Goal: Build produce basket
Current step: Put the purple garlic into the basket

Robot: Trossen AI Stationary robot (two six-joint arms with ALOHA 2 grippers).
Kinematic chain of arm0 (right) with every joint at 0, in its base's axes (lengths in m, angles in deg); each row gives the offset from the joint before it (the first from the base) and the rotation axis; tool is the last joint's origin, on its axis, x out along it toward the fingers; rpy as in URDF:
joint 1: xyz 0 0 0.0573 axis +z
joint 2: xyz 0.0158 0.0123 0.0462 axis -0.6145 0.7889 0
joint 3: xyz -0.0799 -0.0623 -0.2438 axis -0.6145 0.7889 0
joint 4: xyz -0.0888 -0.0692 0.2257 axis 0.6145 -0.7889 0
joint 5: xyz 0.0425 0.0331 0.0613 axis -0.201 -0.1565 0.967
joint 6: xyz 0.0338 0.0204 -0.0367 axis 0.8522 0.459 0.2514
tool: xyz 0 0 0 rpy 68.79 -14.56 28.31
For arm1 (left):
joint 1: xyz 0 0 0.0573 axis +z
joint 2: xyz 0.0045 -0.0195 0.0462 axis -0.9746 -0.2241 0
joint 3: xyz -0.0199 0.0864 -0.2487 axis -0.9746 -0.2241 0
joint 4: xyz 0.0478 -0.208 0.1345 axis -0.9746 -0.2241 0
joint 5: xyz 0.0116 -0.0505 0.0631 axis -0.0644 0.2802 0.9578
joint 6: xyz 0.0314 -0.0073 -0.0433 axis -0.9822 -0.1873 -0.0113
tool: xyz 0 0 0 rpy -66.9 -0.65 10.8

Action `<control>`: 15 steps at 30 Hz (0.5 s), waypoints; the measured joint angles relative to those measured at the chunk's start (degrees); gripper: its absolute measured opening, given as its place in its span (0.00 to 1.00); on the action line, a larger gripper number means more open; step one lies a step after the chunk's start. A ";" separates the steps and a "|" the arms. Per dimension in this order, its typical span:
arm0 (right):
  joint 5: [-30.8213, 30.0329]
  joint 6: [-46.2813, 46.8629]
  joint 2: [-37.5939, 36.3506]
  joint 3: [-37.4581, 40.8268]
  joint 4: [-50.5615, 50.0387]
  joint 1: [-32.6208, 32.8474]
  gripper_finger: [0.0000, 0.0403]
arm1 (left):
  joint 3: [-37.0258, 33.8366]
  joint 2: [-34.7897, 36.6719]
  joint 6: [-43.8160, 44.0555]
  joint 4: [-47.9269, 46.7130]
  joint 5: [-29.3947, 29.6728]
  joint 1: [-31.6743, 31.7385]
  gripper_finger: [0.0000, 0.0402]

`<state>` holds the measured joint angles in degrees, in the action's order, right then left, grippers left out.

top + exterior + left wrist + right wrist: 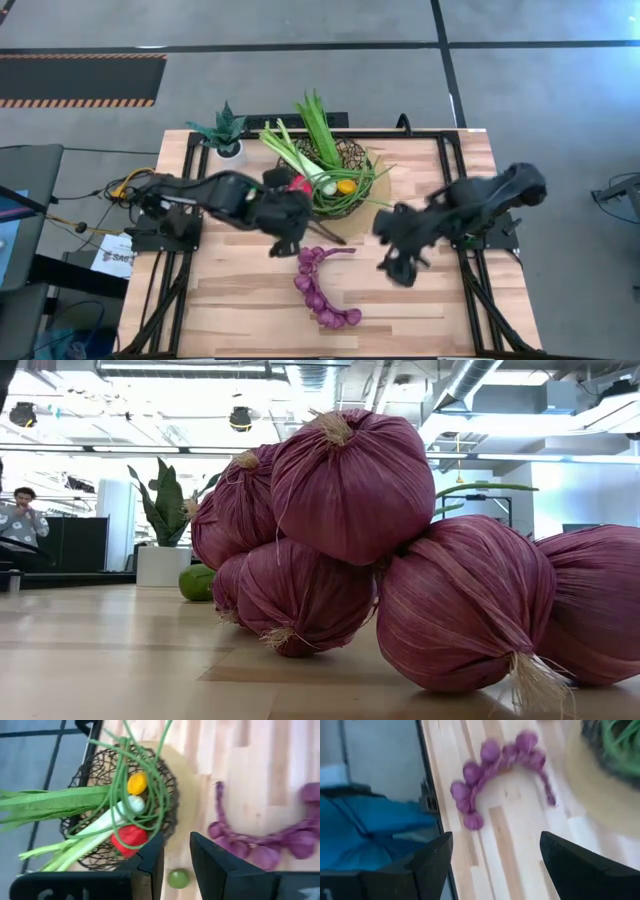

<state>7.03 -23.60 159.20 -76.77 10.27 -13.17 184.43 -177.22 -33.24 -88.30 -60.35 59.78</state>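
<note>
High view: onion string (322, 290) curves from mid-table toward the front edge, stem end toward the basket (340, 172)
Low view: onions (352, 485) piled close
Left wrist: left gripper (176, 865) narrowly apart over lime (178, 878)
Right wrist: right gripper (492, 865) spread wide, empty

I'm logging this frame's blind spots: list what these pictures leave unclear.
- Lime: hidden under the left gripper in the high view; showing between its open fingers in the left wrist view.
- Basket: blocked in the low view by the onion string.
- Red pepper: partly covered by the left arm in the high view.
- Right gripper: blurred in the high view.
</note>
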 joint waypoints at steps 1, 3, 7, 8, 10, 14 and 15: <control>0.58 1.03 1.48 0.04 -0.35 0.58 0.79 | 0.00 0.52 1.16 0.00 0.00 -0.88 0.20; 2.31 2.66 4.04 0.04 0.09 1.39 0.79 | -0.01 1.48 3.50 0.00 -0.02 -2.46 0.20; 2.78 2.64 9.40 0.02 1.89 2.85 0.79 | -0.07 3.28 6.54 0.00 0.55 -5.20 0.20; 2.74 2.27 10.93 0.02 2.37 2.97 0.79 | -0.07 3.67 6.73 0.00 1.50 -5.83 0.20; 2.11 0.87 13.62 0.02 3.53 3.02 0.79 | -0.08 4.64 6.70 0.01 4.32 -7.32 0.20; -0.51 -2.51 19.25 0.02 4.79 2.16 0.79 | -0.09 7.02 6.92 0.00 7.64 -9.71 0.20; -1.14 -2.95 20.56 0.02 5.06 1.83 0.79 | -0.09 7.69 7.32 0.02 7.67 -10.30 0.20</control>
<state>5.89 -26.55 179.76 -76.75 15.33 -11.34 184.34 -169.54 -25.93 -88.28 -52.67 49.48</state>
